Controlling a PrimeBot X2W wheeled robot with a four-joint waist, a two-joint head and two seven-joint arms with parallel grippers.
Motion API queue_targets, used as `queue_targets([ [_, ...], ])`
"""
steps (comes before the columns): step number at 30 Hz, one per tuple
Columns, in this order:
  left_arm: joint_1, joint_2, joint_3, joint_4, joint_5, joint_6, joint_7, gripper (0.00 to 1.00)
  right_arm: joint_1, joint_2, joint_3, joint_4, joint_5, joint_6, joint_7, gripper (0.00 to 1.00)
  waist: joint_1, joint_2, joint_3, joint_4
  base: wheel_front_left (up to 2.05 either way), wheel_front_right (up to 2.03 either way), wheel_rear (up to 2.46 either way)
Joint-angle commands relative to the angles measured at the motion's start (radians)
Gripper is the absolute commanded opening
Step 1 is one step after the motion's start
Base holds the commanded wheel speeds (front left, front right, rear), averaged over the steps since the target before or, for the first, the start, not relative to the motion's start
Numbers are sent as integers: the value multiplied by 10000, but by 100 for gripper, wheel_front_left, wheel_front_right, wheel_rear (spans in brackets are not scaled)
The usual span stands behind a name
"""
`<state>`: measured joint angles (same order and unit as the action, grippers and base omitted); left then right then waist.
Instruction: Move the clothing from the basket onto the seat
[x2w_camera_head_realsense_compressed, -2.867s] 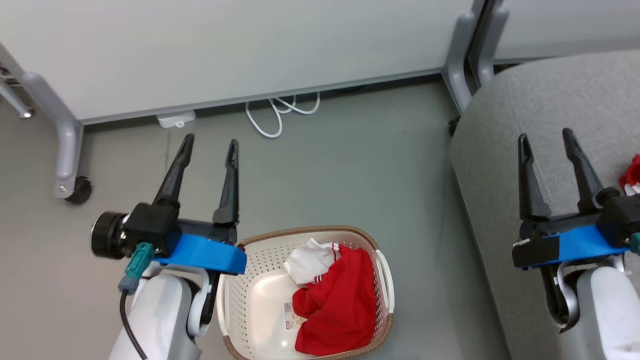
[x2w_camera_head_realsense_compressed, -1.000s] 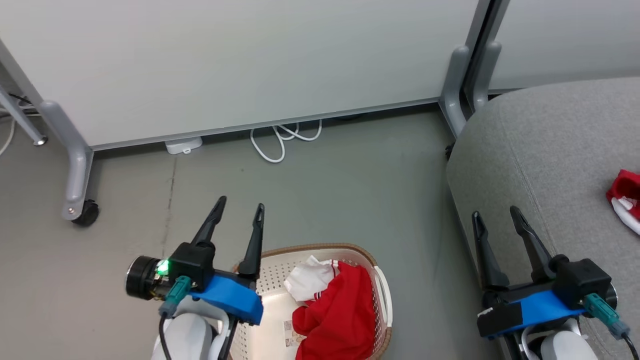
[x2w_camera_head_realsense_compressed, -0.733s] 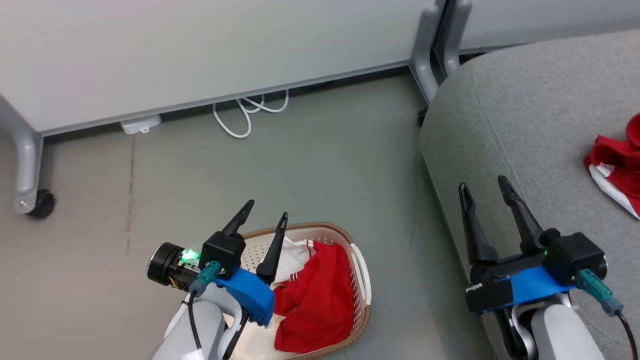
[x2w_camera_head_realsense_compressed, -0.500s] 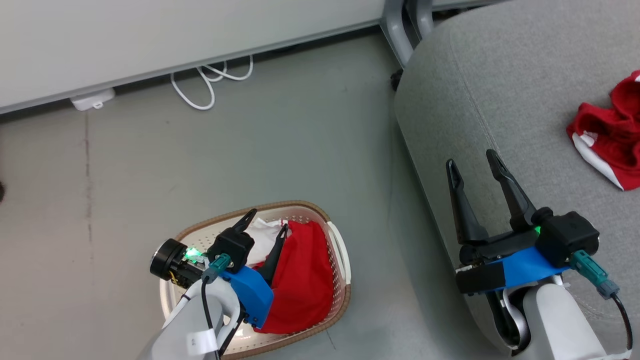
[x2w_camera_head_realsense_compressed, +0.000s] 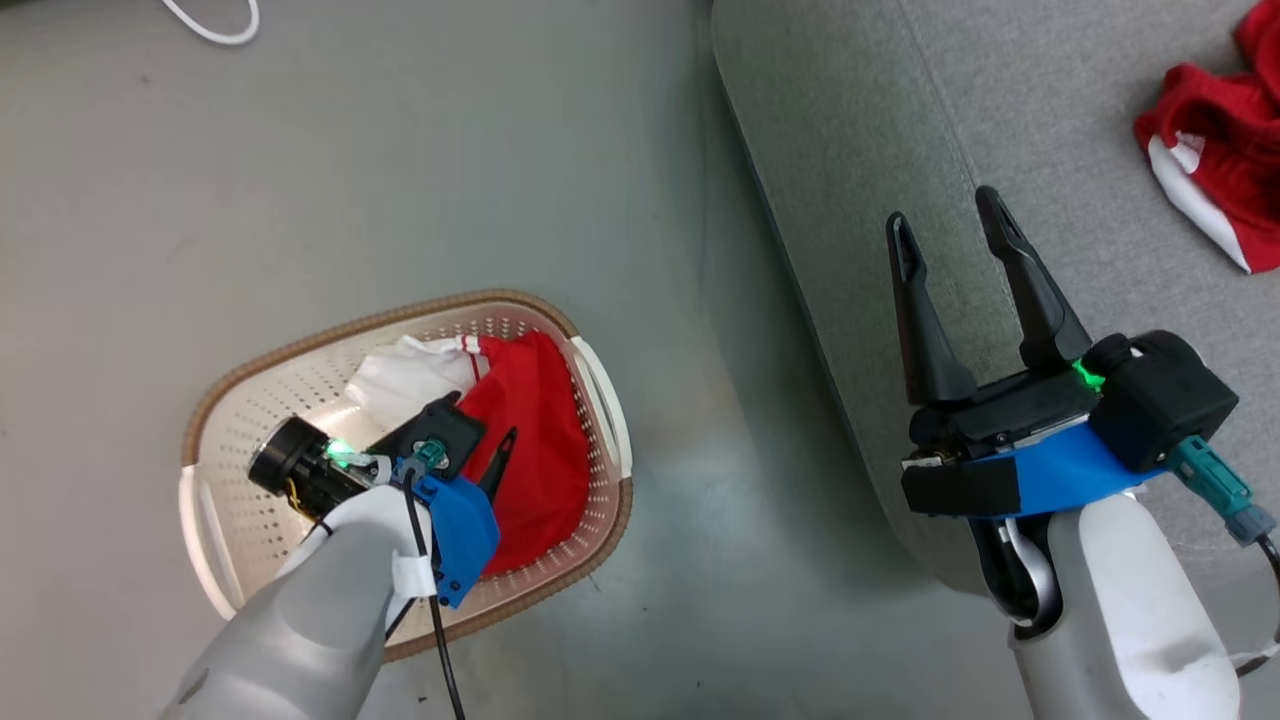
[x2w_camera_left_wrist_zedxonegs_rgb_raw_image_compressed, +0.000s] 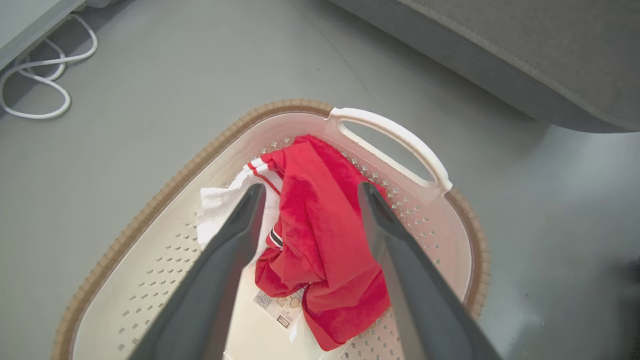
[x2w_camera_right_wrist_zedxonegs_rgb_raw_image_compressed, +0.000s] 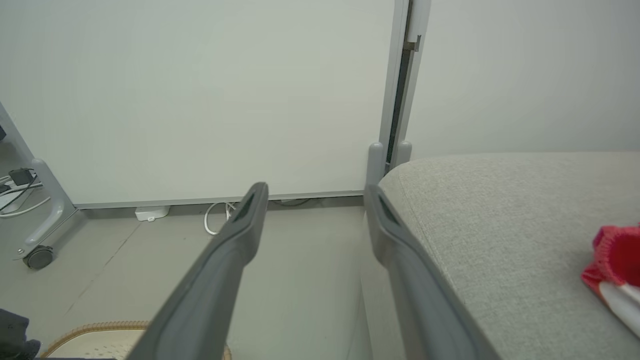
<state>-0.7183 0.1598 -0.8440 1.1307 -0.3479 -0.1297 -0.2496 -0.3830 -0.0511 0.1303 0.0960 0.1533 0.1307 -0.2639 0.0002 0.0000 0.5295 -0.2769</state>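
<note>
The cream perforated basket (x2w_camera_head_realsense_compressed: 300, 335) with a brown rim stands on the floor left of the grey seat (x2w_camera_head_realsense_compressed: 1050, 120). One red garment (x2w_camera_head_realsense_compressed: 535, 450) with white striped trim lies in its right half, over the barcode sticker (x2w_camera_left_wrist_zedxonegs_rgb_raw_image_compressed: 272, 305). My left gripper (x2w_camera_head_realsense_compressed: 485, 425) is above the basket and open. In the left wrist view the left gripper (x2w_camera_left_wrist_zedxonegs_rgb_raw_image_compressed: 311, 187) straddles the red garment (x2w_camera_left_wrist_zedxonegs_rgb_raw_image_compressed: 320, 225) with its tips well above the cloth. A second red garment (x2w_camera_head_realsense_compressed: 1210, 140) lies on the seat at the far right. My right gripper (x2w_camera_head_realsense_compressed: 940, 210) hovers open over the seat's left edge, holding nothing.
Bare grey floor surrounds the basket. A white cable (x2w_camera_left_wrist_zedxonegs_rgb_raw_image_compressed: 35, 75) loops along the foot of a pale partition wall (x2w_camera_right_wrist_zedxonegs_rgb_raw_image_compressed: 200, 100). The wall's grey leg ends in a castor (x2w_camera_right_wrist_zedxonegs_rgb_raw_image_compressed: 37, 256). The basket's white handle (x2w_camera_left_wrist_zedxonegs_rgb_raw_image_compressed: 395, 135) faces the seat.
The head camera has tilted down and turned. My left gripper has come down above the basket, over the red garment. The right gripper stays open.
</note>
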Motion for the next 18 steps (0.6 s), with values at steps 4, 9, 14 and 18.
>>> queue_targets([
  [4,-903,285,-839,371,-382,-13,178,100,-533,12,137,-313,251,1,-7,100,-2,0,1518,-508,0,0,0],
  [9,-1679,606,-1563,631,-700,-14,258,100,-805,12,205,-565,490,1,-7,100,-2,0,2351,-697,0,0,0],
  [14,-2288,862,-2075,841,-1035,-14,507,100,-922,13,265,-703,651,1,-7,100,-2,0,3021,-888,0,0,0],
  [18,-2544,979,-2354,893,-1220,-14,635,100,-948,11,232,-783,725,1,-7,100,-2,0,3334,-986,0,0,0],
])
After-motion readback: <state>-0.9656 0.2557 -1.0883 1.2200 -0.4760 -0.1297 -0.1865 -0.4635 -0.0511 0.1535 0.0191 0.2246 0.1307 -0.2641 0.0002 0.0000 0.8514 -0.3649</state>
